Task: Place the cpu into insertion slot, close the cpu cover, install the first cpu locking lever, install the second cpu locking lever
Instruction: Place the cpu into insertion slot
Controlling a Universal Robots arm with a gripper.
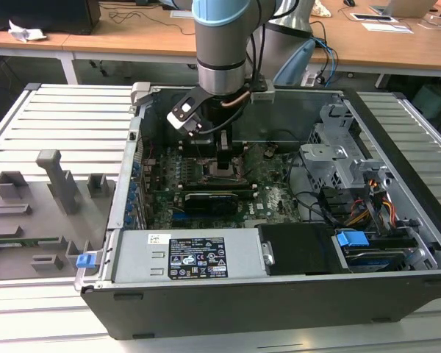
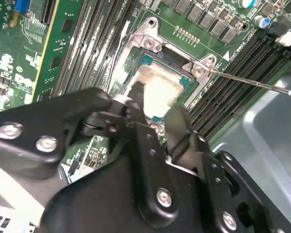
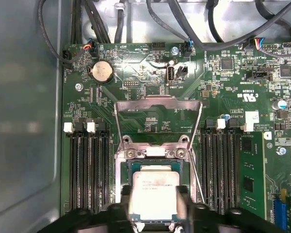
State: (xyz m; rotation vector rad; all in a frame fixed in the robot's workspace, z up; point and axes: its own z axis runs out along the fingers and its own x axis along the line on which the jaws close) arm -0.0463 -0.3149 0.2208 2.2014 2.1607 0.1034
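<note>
Over the slatted surface (image 1: 59,118), exterior view: one open computer case (image 1: 206,309), lying flat, with grey fixtures (image 1: 55,184) toward the exterior view's left. The arm enters from above. The claw (image 1: 226,163) hangs low over the insertion slot (image 1: 222,175), about mid-motherboard and nearer the case's far wall than its near edge.

Second wrist view: claw (image 2: 156,101), black fingers (image 2: 177,121) open around the cpu (image 2: 160,85), one at each opposite side. The cpu, silver top up, sits directly over the insertion slot (image 2: 157,59); whether it touches the slot floor cannot be told. One locking lever (image 2: 252,82), a thin rod, is swung free across the memory slots (image 2: 242,58).

First wrist view: cpu (image 3: 154,189) between the tips of the claw (image 3: 154,208), edges roughly parallel to the rim of the insertion slot (image 3: 153,165). The cpu cover (image 3: 157,101), a silver frame, is folded back open beyond the slot, clear of the cpu.

Handling note, judged: the step in hand is seating the cpu.
- Keep it level, with its edges square to the rim.
- Travel straight down with no sideways drag, since the contacts would likely bend.
- Grip lightly and on the edges alone, and loosen only once the chip lies flat all round.
- The cover and lever sit clear, so no fouling is expected.
</note>
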